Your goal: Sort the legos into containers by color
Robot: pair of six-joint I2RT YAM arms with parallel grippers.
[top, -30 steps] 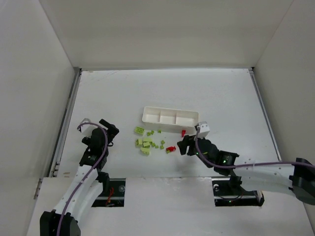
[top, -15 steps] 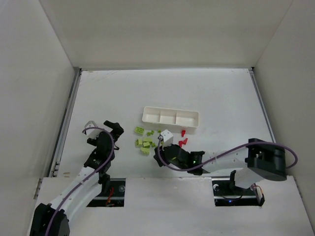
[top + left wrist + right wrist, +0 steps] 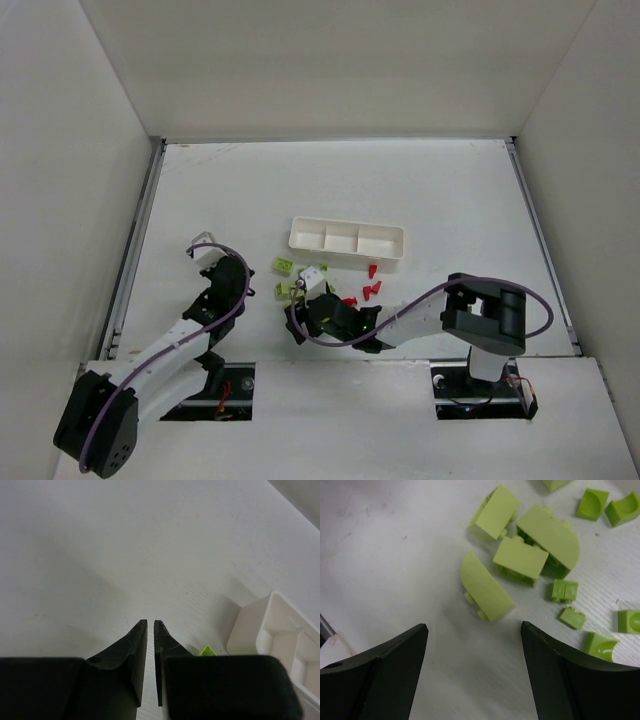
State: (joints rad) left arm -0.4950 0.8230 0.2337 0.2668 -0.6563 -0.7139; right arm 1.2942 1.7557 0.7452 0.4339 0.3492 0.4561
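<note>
- Jaws on the right arm stand spread wide and hold nothing. In the right wrist view the two dark fingers [image 3: 385, 670] frame bare white tabletop [image 3: 395, 540] at the bottom of the frame, and a curved lime-green plastic brick [image 3: 485, 587] lies just above the gap.
- Jaws on the left arm are closed to a thin slit with nothing pinched between them, poised over bare tabletop at the lower middle of the left wrist view.
- Tiny lime-green plastic bricks [image 3: 284, 266] lie loose at the middle of the overhead view. A few bright red plastic bricks [image 3: 371, 289] sit just to their right, below the long white three-compartment plastic tray [image 3: 346, 256].
- All three compartments look empty from above, so the sorting appears barely begun.
- The step in hand, as I judge it, is lining the right arm up for a pick from the green pile.
- The next move calls for lowering the open fingers around one brick only, probably the curved one nearest the gap. Its neighbours crowd close, some touching or overlapping. The brick then has to be carried up the frame to one compartment.
- From above, the right arm's wrist covers part of the green pile and its own fingertips, so no sure count is possible.
- The left wrist view is blocked along the bottom by the arm's own dark body. Only the tip of one green brick [image 3: 208, 651] and one end of the tray [image 3: 280, 625] show at the lower right.
- No red brick appears in either wrist view.
</note>
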